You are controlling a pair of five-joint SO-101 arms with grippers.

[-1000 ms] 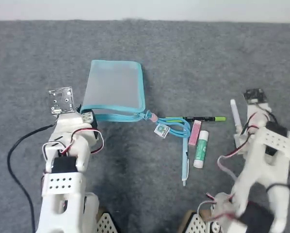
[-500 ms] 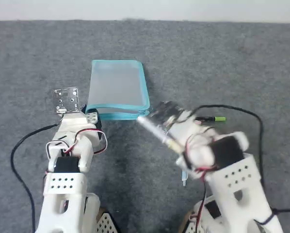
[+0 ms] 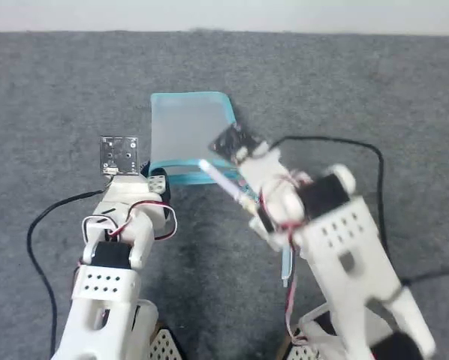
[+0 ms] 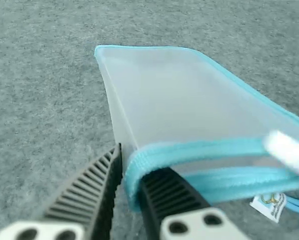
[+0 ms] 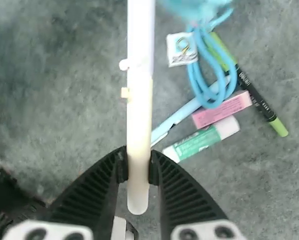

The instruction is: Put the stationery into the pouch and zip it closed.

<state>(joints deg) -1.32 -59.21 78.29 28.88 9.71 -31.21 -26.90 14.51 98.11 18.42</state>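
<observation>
Left gripper (image 4: pixel 124 160): jaws clamped on the pouch's near-left corner, at the mouth's edge.
Pouch (image 3: pixel 188 127): mouth along its near side, held up off the mat by the left gripper.
Pen (image 3: pixel 221 178): white, long axis running near-right to far-left, tip at the mouth's right end.
Right gripper (image 5: pixel 138 160): jaws pinching the pen's back end; the mouth lies far-left of them, along the pen's line.
Loose: blue pen (image 5: pixel 182 112), eraser (image 5: pixel 222 110), glue (image 5: pixel 202 140) and marker (image 5: pixel 254 100), near-right of the pouch.
Unclear: how wide the mouth gapes, and whether the tip is inside.
</observation>
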